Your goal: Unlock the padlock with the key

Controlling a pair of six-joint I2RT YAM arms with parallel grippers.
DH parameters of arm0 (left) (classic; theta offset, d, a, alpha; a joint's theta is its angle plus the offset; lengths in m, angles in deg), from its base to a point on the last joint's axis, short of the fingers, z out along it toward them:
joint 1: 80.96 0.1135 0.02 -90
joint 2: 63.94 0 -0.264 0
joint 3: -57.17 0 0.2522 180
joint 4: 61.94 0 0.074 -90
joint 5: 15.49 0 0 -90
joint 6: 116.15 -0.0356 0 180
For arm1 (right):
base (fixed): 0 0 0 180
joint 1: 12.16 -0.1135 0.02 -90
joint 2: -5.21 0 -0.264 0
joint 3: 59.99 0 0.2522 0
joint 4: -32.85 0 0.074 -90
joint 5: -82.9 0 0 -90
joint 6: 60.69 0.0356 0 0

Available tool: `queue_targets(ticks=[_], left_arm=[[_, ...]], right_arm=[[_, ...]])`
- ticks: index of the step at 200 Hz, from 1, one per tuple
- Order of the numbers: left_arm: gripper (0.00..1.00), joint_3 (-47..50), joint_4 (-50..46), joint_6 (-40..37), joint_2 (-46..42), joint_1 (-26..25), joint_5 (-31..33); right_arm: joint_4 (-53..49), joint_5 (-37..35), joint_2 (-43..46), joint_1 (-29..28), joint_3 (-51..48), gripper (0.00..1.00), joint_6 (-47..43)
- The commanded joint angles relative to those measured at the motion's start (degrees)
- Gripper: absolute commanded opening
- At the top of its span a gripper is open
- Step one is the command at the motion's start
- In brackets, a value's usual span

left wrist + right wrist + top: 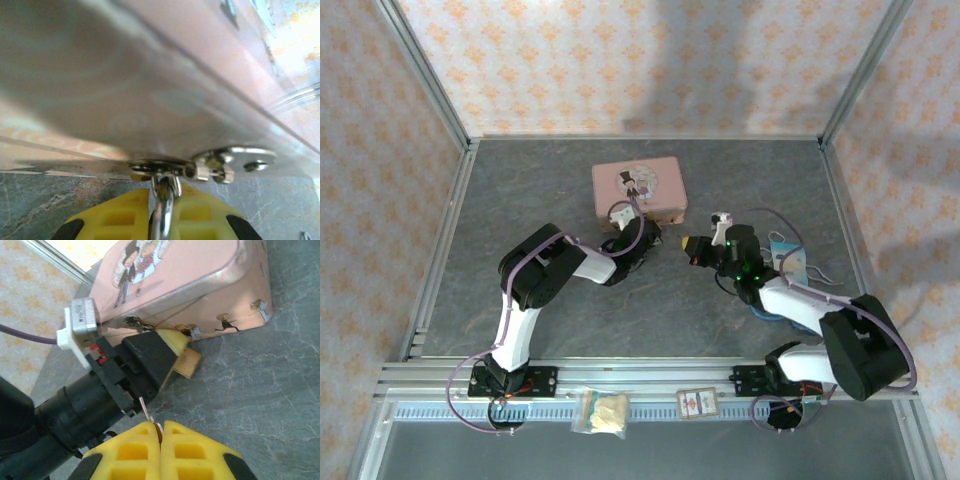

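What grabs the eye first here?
The pink tin sits mid-table, with both grippers meeting at its near edge. The left gripper is shut on the small brass padlock by the tin's hasp. The right gripper pinches the key, which is apart from the padlock.

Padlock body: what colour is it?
The padlock is brass-gold, clearest in the right wrist view.
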Motion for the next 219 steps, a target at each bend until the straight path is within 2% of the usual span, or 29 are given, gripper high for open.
queue_targets(ticks=[1, 37, 52, 79, 133, 157, 219], left_arm=[[0.01, 3.4, -0.3, 3.0, -1.2, 1.4, -4.2], [0.0, 6.7, 1.1, 1.8, -4.8, 2.2, -8.4], [0.0, 8.5, 3.4, 1.7, -5.5, 3.0, -12.2], [0.0, 12.3, 13.4, 7.7, -5.3, 4.8, -19.9], [0.0, 14.2, 29.0, 17.3, -4.1, 5.6, -27.4], [0.0, 14.7, 33.7, 20.2, -3.0, 5.7, -29.3], [0.0, 16.5, 38.0, 22.9, -3.4, 5.8, -30.9]], right_arm=[[5.4, 2.4, -2.4, 0.7, -1.5, 0.0, 3.7], [10.2, 3.6, -6.4, 0.9, -2.9, 0.0, 7.7], [12.9, 5.1, -8.1, 0.9, -3.4, 0.0, 9.1], [17.8, 8.4, -11.4, 0.9, -3.8, 0.0, 12.3], [29.5, 13.7, -17.6, 0.9, -4.5, 0.0, 22.2], [33.7, 14.7, -19.7, 0.9, -4.6, 0.0, 25.4], [41.5, 15.9, -22.9, 2.6, -5.5, 0.0, 29.6]])
